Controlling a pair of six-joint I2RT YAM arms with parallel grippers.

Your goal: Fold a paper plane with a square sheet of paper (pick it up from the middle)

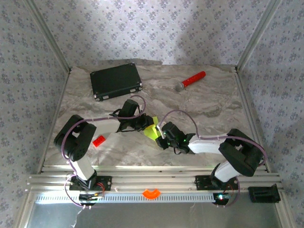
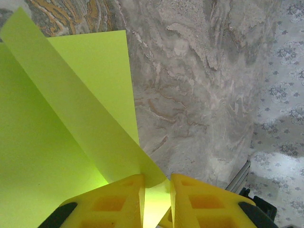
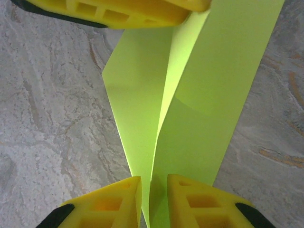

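While the grey marbled table [image 1: 209, 107] is being viewed from above, the left arm [image 1: 78, 137] and the right arm [image 1: 228, 147] are being held bent inward, with the 2 wrists posed close together near the table's middle. At the far left, the black case [image 1: 116, 81] is lying flat, just behind the left arm. Between the 2 wrists, the square sheet of paper [image 1: 151, 131] is being held, lime yellow-green and partly folded. In the left wrist view 1 long flap is slanting across a broader panel, and in the right wrist view a lengthwise crease is running along the sheet. The left gripper [image 2: 156, 183] is being kept clenched on the sheet, with the paper pinched between its yellow fingers [image 2: 114, 204]. The right gripper [image 3: 154, 183] is being held part open around the sheet from the opposite side, the paper between its own fingers [image 3: 109, 204]. Whether the sheet is touching the table cannot be told. Far and right of centre, the red-handled microphone [image 1: 191, 80] is lying alone. At the near left, the small red block [image 1: 99, 140] is lying just beside the left arm.
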